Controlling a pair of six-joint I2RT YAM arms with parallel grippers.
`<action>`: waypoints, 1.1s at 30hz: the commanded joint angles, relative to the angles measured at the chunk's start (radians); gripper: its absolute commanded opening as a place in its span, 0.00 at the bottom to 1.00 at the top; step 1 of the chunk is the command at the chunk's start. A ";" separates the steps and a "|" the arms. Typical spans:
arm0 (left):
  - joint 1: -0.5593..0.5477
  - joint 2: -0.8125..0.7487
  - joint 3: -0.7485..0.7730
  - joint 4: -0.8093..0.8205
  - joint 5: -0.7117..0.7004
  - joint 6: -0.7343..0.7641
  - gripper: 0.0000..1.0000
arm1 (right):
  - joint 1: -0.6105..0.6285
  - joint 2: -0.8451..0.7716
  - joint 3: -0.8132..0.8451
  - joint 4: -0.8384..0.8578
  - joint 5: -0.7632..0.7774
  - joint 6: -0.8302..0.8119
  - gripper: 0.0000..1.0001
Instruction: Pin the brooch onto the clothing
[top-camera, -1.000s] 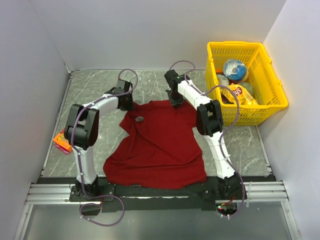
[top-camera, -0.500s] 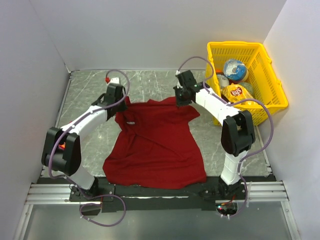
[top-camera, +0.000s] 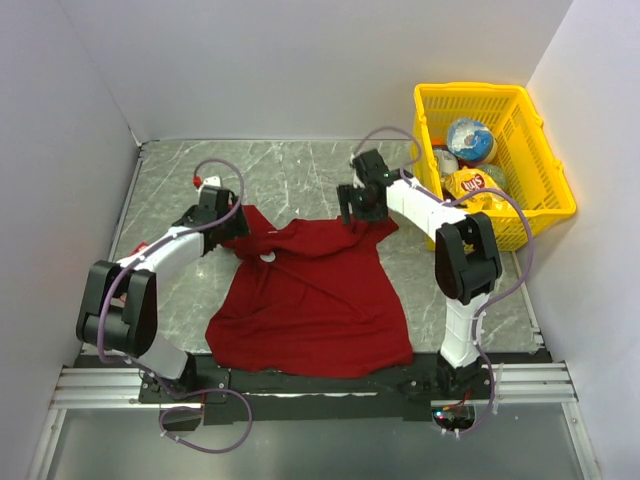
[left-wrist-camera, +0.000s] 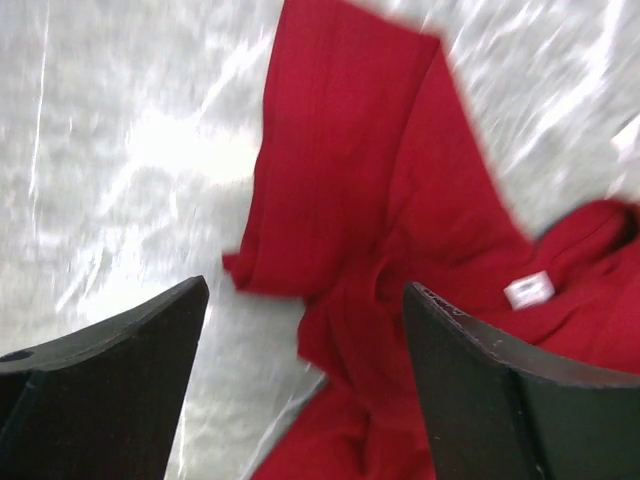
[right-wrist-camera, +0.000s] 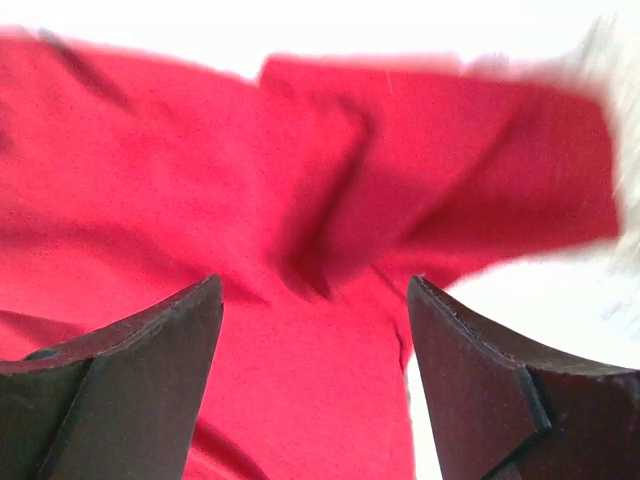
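Note:
The clothing (top-camera: 310, 290), a dark-red T-shirt, lies spread on the grey marble table with its neck toward the back. Its small white label (top-camera: 268, 256) shows inside the neck and also appears in the left wrist view, label (left-wrist-camera: 528, 289). My left gripper (top-camera: 237, 228) stands open over the left sleeve (left-wrist-camera: 340, 150), jaws wide with only cloth and table between them (left-wrist-camera: 305, 290). My right gripper (top-camera: 352, 208) is open above the right shoulder and sleeve (right-wrist-camera: 480, 160), nothing gripped (right-wrist-camera: 315, 282). The brooch lies on the shirt near the neck.
A yellow plastic basket (top-camera: 545, 215) stands at the back right with a chips bag (top-camera: 478, 188) and other items in it. White walls close in the table on the left, the back and the right.
Both grippers were shut at the shirt's shoulders, drew them apart, then opened and let go. The left arm swung left and nearer. The grey disc seen near the neck now looks white.

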 joint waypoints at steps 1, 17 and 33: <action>0.056 0.029 0.082 0.090 0.129 -0.012 0.86 | -0.006 0.042 0.124 0.022 -0.024 -0.023 0.82; 0.059 0.452 0.503 -0.117 0.206 0.097 0.99 | 0.131 0.361 0.516 -0.157 0.046 -0.228 0.86; 0.036 0.564 0.560 -0.178 0.094 0.074 0.01 | 0.089 0.343 0.496 -0.150 0.060 -0.170 0.87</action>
